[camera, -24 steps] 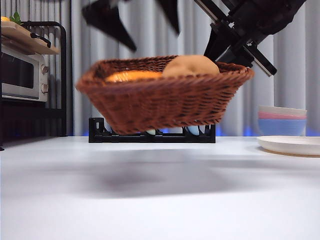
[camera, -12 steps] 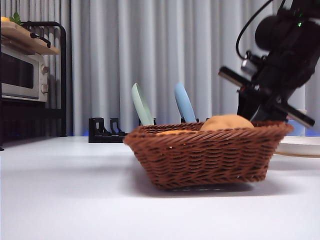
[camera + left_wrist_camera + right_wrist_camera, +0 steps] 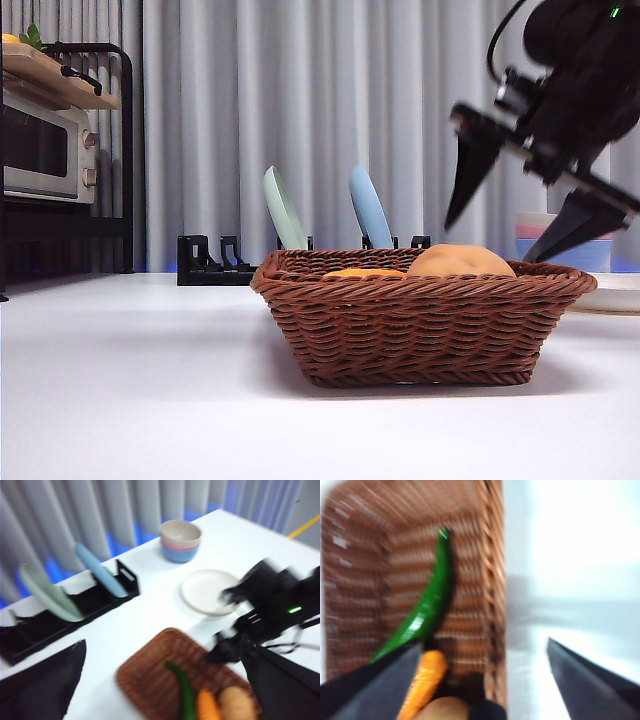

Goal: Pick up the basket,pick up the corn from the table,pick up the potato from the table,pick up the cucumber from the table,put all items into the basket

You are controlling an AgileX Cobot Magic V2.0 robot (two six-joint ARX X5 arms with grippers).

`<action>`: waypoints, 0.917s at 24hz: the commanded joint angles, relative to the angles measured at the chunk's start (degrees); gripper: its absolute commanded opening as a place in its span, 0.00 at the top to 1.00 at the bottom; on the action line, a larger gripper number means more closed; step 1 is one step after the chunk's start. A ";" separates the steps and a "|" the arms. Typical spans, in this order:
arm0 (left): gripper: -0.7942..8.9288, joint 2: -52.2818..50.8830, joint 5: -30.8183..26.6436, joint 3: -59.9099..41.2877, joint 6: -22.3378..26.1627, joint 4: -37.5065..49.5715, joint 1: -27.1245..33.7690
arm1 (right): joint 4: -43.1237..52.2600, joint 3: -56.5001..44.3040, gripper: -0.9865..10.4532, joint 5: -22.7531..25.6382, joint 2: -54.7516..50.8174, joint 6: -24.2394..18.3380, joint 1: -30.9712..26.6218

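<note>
The basket [image 3: 423, 318] sits flat on the white desk [image 3: 130, 390], in front of the black dish rack [image 3: 215, 262] that holds two tilted plates. All three vegetables lie inside it: the cucumber [image 3: 427, 605] stretches along the basket floor, the corn [image 3: 422, 680] lies just beside the cucumber's thicker end, and the potato [image 3: 460, 262] bulges above the braided rim next to the corn. From the front view only the potato and a sliver of orange corn show over the rim; the cucumber is hidden there.

The right gripper [image 3: 520, 205] hovers just above the basket's rim on the side nearest the stacked bowls [image 3: 181, 541], jaws spread wide and holding nothing. In its own wrist view one jaw hangs over the basket's inside and the other over bare desk, so the basket wall lies between them. The left gripper [image 3: 160, 680] is well above the basket, looking down on it, jaws apart and empty.

Judging from this, the load is in and the basket is set down, so the step in hand is letting go cleanly. To do that well, the right gripper should rise straight up with jaws wide until both tips clear the rim, then swing away; any sideways drift could snag the wicker and drag or tip the basket.
</note>
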 commanded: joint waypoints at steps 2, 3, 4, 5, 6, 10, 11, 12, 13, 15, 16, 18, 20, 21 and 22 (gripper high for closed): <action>0.93 0.09 -8.68 -0.20 6.91 -2.38 0.15 | 1.22 0.35 0.82 0.57 -7.91 -5.42 -0.74; 0.93 0.07 -9.81 -0.20 7.72 -2.47 0.15 | 1.25 0.35 0.93 2.34 -10.82 -7.98 -0.94; 0.93 -0.15 -10.16 -0.24 8.85 -2.40 0.15 | 1.31 0.35 0.92 6.05 -13.53 -10.54 -0.90; 0.93 -0.26 -10.14 -0.31 10.27 -1.92 0.15 | 1.38 0.35 0.92 10.34 -16.17 -12.57 -0.87; 0.93 -0.26 -10.10 -0.33 11.21 -1.42 0.33 | 1.73 0.35 0.92 14.03 -18.51 -14.21 -0.83; 0.93 -2.67 -9.88 -5.20 12.66 5.11 1.88 | 7.10 0.22 0.92 19.85 -26.36 -17.53 -0.79; 0.93 -3.69 -9.90 -7.19 12.68 7.21 1.99 | 7.87 0.17 0.92 19.85 -27.69 -17.68 -0.79; 0.93 -5.14 -9.99 -9.94 12.83 9.86 1.99 | 8.57 0.13 0.92 19.85 -29.16 -17.68 -0.76; 0.93 -6.71 -10.08 -12.74 12.83 12.37 2.01 | 9.05 0.04 0.92 19.85 -30.25 -17.73 -0.76; 0.93 -11.08 -10.19 -20.83 12.85 19.12 2.23 | 9.86 -0.72 0.92 19.87 -33.16 -18.75 -0.48; 0.93 -13.68 -10.21 -25.38 12.85 22.53 2.56 | 10.43 -1.53 0.92 19.87 -34.49 -19.32 -0.11; 0.93 -18.67 -10.32 -33.94 12.85 28.09 3.52 | 11.80 -4.07 0.92 21.03 -37.44 -19.61 0.52; 0.93 -23.74 -10.49 -42.27 12.79 32.61 4.48 | 13.79 -8.02 0.92 22.40 -40.63 -19.80 1.07; 0.93 -26.49 -10.67 -46.53 12.76 34.56 4.90 | 14.91 -10.62 0.92 22.77 -42.56 -19.96 1.20; 0.93 -29.22 -11.04 -50.60 12.66 36.22 5.22 | 16.17 -13.46 0.92 22.80 -44.48 -20.02 1.31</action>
